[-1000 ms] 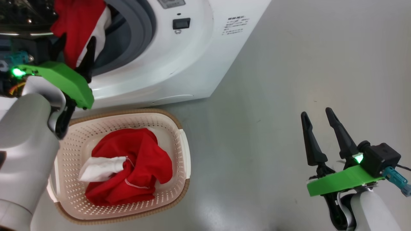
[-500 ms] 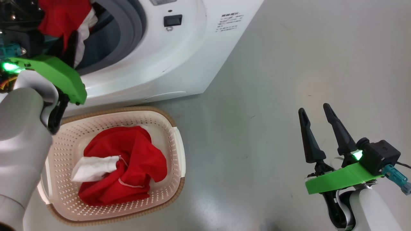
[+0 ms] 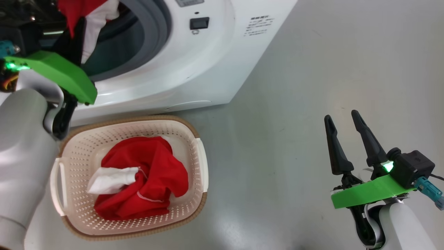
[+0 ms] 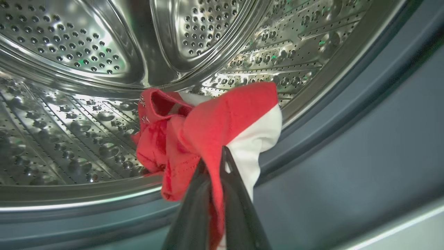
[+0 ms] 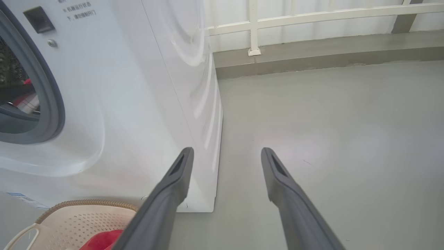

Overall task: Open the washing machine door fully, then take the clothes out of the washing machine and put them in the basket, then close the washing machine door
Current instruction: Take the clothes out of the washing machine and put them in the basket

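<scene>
One red and white garment (image 4: 208, 128) of the clothes hangs at the mouth of the washing machine (image 3: 194, 69), partly out over the lip of the steel drum (image 4: 86, 52) and the grey gasket (image 3: 163, 24). The left claw (image 4: 214, 158) is pressed together on a fold of it. Red cloth is squeezed between the two dark fingers, and the white panel bulges just beside them. Behind the bundle the visible part of the drum looks bare, so this is probably the last piece inside, though the cloth hides the drum's near bottom.

Below the machine's opening, close against its front, stands the basket (image 3: 86, 149). Another red garment (image 3: 149, 173) with a white panel lies crumpled in it. The washing machine door (image 3: 31, 14) is out of view, swung clear of the opening.

Well to the right of the machine, over bare grey floor (image 3: 295, 86), the right claw (image 3: 341, 115) hovers with its fingers spread and nothing between them.

As for progress, the door-opening step looks done and one garment is already in the basket. The second is gripped but not yet out of the machine. It has to be drawn clear of the gasket, carried down to the basket and let go. After that, closing the door is the only step left. The task seems a little past halfway.
</scene>
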### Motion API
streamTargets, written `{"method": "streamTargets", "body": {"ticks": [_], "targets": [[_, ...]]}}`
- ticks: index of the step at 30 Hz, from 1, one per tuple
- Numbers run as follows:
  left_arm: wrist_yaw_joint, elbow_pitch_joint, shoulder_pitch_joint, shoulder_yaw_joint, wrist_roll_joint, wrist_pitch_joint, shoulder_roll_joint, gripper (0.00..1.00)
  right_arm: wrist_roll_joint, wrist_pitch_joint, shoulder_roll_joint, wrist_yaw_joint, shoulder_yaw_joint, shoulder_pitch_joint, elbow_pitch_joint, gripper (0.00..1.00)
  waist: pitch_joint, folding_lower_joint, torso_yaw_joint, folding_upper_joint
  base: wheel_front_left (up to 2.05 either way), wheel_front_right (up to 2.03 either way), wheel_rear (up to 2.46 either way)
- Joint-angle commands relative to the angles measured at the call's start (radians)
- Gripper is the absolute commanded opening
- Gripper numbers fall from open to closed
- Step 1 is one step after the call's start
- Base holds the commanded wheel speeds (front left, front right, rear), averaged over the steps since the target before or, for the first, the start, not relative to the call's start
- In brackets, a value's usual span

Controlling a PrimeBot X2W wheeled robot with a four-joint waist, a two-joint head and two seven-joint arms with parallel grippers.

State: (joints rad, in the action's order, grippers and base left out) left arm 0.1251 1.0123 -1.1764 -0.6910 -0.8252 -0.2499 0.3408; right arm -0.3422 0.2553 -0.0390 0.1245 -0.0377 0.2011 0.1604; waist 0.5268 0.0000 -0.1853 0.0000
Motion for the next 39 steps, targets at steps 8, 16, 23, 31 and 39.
{"method": "streamTargets", "body": {"ticks": [8,16,23,31,39], "targets": [[0.002,-0.180,0.160,0.244,0.147,-0.012,0.040,0.00,0.027,0.006,-0.011,0.006,0.005,-0.001,-0.028,1.00,-0.034,0.0000,0.048,0.0000,0.00,0.00,0.00],[0.003,-0.341,0.341,0.477,0.317,-0.012,-0.033,0.00,0.051,0.006,-0.011,0.006,0.023,-0.019,-0.026,1.00,-0.081,0.0000,0.088,0.0000,0.00,0.00,0.00],[0.005,-0.456,0.456,0.585,0.403,-0.012,-0.088,0.00,0.064,0.006,-0.011,0.006,0.038,-0.038,-0.024,1.00,-0.117,0.0000,0.111,0.0000,0.00,0.00,0.00],[0.005,-0.616,0.597,0.644,0.449,-0.012,-0.135,0.00,0.074,0.006,-0.011,0.006,0.052,-0.063,-0.021,1.00,-0.155,0.0000,0.140,0.0000,0.00,0.00,0.00],[0.005,-0.768,0.730,0.664,0.472,-0.012,-0.166,0.00,0.081,0.006,-0.011,0.006,0.057,-0.081,-0.020,1.00,-0.179,0.0000,0.164,0.0000,0.00,0.00,0.00]]}}
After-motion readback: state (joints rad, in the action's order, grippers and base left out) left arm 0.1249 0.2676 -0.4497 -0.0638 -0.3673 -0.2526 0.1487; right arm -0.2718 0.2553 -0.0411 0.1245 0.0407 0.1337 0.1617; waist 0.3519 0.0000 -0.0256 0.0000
